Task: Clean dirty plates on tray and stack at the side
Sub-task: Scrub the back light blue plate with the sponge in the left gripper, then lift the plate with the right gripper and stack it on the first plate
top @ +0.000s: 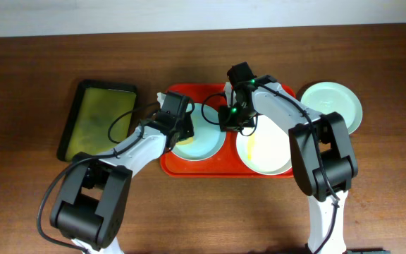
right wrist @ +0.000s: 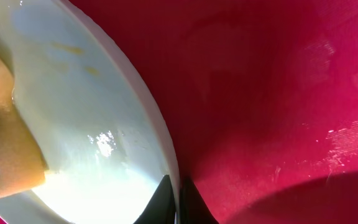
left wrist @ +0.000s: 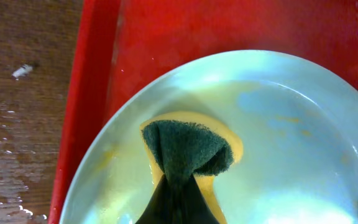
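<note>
The red tray [top: 220,168] holds two plates. The left mint-white plate [top: 204,140] shows in the left wrist view [left wrist: 278,118] with yellow smears. My left gripper [top: 180,128] is shut on a yellow sponge with a green scouring face [left wrist: 188,149] and presses it on this plate. My right gripper [top: 229,117] is shut on the rim of the same plate [right wrist: 129,106], fingertips either side of the rim [right wrist: 175,200]. The cream-white plate [top: 266,152] lies on the right of the tray. A third mint plate [top: 332,106] sits on the table right of the tray.
A dark tray of yellow-green liquid [top: 97,118] stands left of the red tray. Water drops and a small white scrap [left wrist: 22,71] lie on the wooden table beside the tray's left rim.
</note>
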You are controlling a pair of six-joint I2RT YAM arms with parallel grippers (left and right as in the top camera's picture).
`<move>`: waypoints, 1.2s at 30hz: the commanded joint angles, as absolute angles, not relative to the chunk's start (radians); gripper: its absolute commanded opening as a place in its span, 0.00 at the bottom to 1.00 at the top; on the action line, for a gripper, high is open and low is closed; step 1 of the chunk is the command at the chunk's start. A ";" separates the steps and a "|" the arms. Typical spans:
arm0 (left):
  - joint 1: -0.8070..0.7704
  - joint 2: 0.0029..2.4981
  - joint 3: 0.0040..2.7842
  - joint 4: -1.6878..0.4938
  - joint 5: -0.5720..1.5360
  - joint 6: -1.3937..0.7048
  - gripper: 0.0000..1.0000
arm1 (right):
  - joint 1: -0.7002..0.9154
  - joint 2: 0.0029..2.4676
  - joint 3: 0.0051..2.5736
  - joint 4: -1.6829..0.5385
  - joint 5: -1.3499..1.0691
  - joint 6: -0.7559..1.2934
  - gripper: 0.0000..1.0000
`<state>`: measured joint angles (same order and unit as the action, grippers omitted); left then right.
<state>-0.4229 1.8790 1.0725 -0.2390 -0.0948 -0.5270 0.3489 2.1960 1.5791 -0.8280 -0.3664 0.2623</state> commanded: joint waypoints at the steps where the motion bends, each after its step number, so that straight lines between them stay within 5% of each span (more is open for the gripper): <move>1: -0.420 1.895 1.069 -0.319 -0.280 -0.429 0.00 | 0.361 2.251 1.530 -0.840 -0.276 0.271 0.04; 9: -0.420 1.567 1.074 -0.362 -0.360 -0.417 0.00 | 0.361 2.230 1.615 -0.928 -0.251 0.206 0.04; 16: -0.311 1.431 1.073 -0.562 -0.363 -0.418 0.00 | 0.523 2.177 2.280 -1.494 0.567 0.206 0.04; 20: -0.228 1.431 1.073 -0.712 -0.352 -0.418 0.00 | 0.685 2.177 2.379 -1.529 0.853 -0.043 0.04; 27: -0.185 1.431 1.073 -0.772 -0.356 -0.417 0.00 | 0.901 2.177 2.379 -1.530 1.468 -0.057 0.04; 32: -0.185 1.431 1.072 -0.773 -0.356 -0.417 0.00 | 0.813 2.180 2.379 -1.506 1.107 0.059 0.04; 35: -0.185 1.431 1.065 -0.788 -0.356 -0.417 0.00 | 0.389 2.221 2.369 -1.448 0.111 0.079 0.04; 36: -0.185 1.431 1.065 -0.789 -0.356 -0.417 0.00 | 0.290 2.221 2.366 -1.454 -0.027 0.079 0.04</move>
